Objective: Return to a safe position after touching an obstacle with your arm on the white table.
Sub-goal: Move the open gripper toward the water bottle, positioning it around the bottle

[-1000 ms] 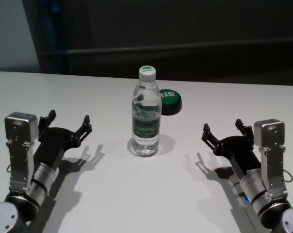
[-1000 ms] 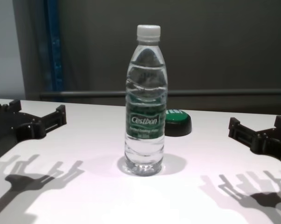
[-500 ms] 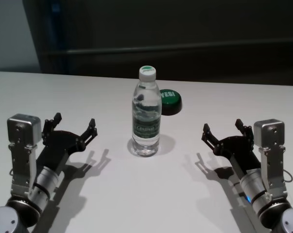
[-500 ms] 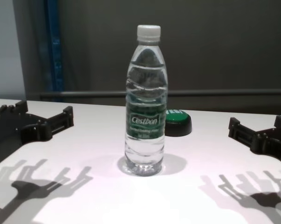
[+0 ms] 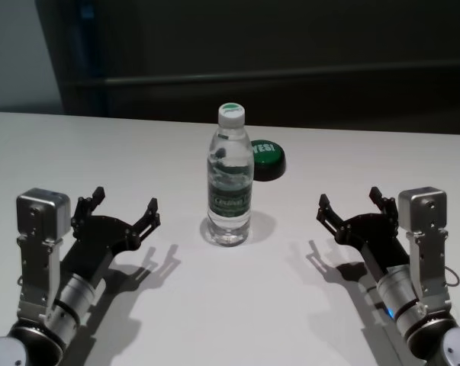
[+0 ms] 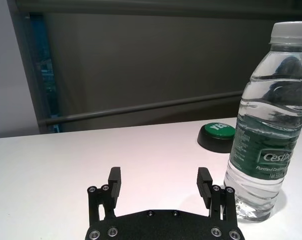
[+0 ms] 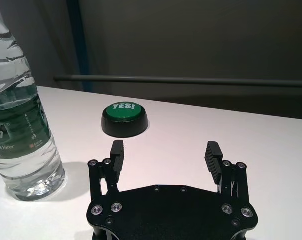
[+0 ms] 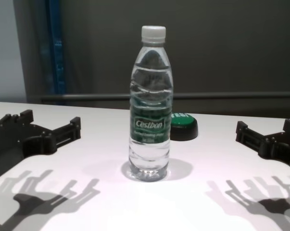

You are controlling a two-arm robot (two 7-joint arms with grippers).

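Here the left gripper [image 5: 123,208] hangs with jaws wide and empty, the obstacle [image 5: 230,187] standing upright a clear gap to the right of its inner finger on the white table [image 5: 214,305]. Only a large sideways drift could topple it. The right gripper [image 5: 352,204], also wide, sits well apart.

1. Standing upright on the white table [image 5: 123,145]: one water bottle [image 5: 230,187].
2. Lying behind the bottle: one black puck with a green top [image 5: 265,158].
3. Hovering over the table with fingers spread apart: two grippers, left gripper [image 5: 125,210] and right gripper [image 5: 352,204].
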